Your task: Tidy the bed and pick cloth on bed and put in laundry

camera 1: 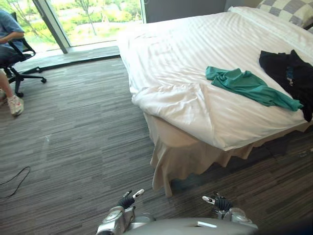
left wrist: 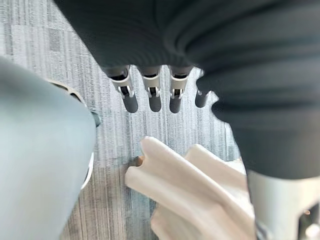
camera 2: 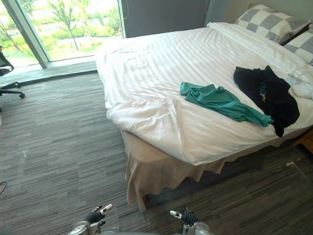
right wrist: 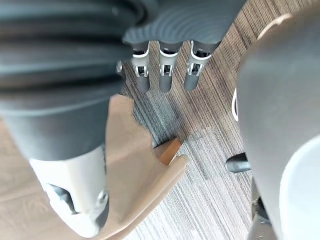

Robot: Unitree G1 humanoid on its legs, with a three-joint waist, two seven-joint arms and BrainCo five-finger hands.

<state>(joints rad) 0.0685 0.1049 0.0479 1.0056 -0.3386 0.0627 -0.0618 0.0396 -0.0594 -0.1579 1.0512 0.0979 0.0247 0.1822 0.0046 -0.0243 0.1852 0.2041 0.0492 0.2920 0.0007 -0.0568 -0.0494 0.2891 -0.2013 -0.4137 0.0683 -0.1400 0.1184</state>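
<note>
Left hand (camera 1: 128,199), right hand (camera 1: 218,201): low, off the bed's (camera 1: 176,58) foot corner; fingers (left wrist: 155,97) straight, empty. Green cloth (camera 1: 249,85) and black cloth (camera 1: 291,73) lie along the near side edge. Probably light and limp; pinch a bunched fold.
</note>
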